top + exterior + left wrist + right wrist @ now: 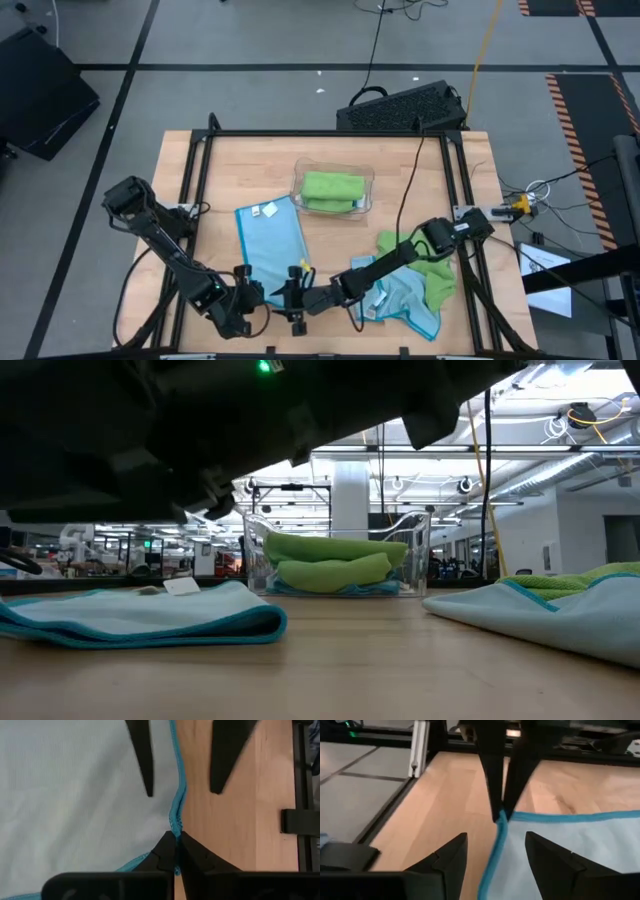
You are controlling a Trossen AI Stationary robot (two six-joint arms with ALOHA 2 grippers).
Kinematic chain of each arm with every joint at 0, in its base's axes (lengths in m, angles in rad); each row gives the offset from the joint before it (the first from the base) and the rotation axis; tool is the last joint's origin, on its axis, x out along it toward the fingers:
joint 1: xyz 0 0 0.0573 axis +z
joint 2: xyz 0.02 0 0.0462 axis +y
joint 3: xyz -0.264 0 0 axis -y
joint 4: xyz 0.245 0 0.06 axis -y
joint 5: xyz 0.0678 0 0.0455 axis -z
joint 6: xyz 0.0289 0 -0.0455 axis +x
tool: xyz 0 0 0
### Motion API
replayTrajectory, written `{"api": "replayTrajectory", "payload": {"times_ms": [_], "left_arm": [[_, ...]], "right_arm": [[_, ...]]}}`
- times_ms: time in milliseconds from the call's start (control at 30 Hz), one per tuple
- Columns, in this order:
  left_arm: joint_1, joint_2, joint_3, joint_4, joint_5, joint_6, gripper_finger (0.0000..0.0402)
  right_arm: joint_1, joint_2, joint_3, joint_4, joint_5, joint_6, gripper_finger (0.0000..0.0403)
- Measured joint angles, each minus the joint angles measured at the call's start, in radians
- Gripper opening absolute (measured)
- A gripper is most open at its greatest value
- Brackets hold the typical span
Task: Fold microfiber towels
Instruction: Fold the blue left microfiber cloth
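Grey floor with dark seams surrounds a light wooden worktop [330, 165] framed by black rails, seen from above. Near the front edge, left of centre, a light blue towel [272, 240] lies folded into a long strip, its white tag [267, 210] at the far end. Toward the back, at mid-width, a clear plastic tray [365, 182] holds a folded lime green towel [332, 190]. Close to the front right corner sits a loose heap: a green towel [432, 272] partly covered by another blue towel [405, 295]. Both arms reach to the front edge; the left gripper [258, 295] and the right gripper [296, 300] meet at the near end of the folded strip. A black case [400, 108] rests on the floor beyond the back edge.

From worktop height, the folded blue towel [150, 615] lies flat at the left, the tray [425, 550] with its green towel [330, 565] stands farther back, and the heap's pale cloth [560, 610] spreads at the right. Dark arm parts fill the top.

Past the left wrist, the left gripper [175, 840] has its jaws pressed together on the towel's teal hem [178, 795]; the right arm's two fingers [142, 755] stand apart, one over the cloth, one over bare wood.

Past the right wrist, the right gripper [496, 851] has its jaws wide, straddling the hem without gripping it, while the left arm's closed tips pinch the corner just ahead.
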Motion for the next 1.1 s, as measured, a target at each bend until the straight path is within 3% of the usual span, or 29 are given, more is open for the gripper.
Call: {"api": "replayTrajectory", "payload": {"times_ms": [500, 967, 1100], "left_arm": [[0.012, 0.0, 0.001, 0.033, -0.001, 0.005, 0.0021], [0.013, -0.002, 0.002, 0.036, -0.026, 0.005, 0.0008], [0.013, -0.002, 0.002, 0.037, -0.027, 0.001, 0.0012]], "right_arm": [[-0.02, 0.008, 0.011, -0.006, -0.023, -0.004, 0.0149], [-0.017, 0.058, 0.01, 0.074, -0.019, 0.034, 0.0142], [-0.014, 0.059, 0.01, 0.073, 0.004, 0.03, 0.0124]]}}
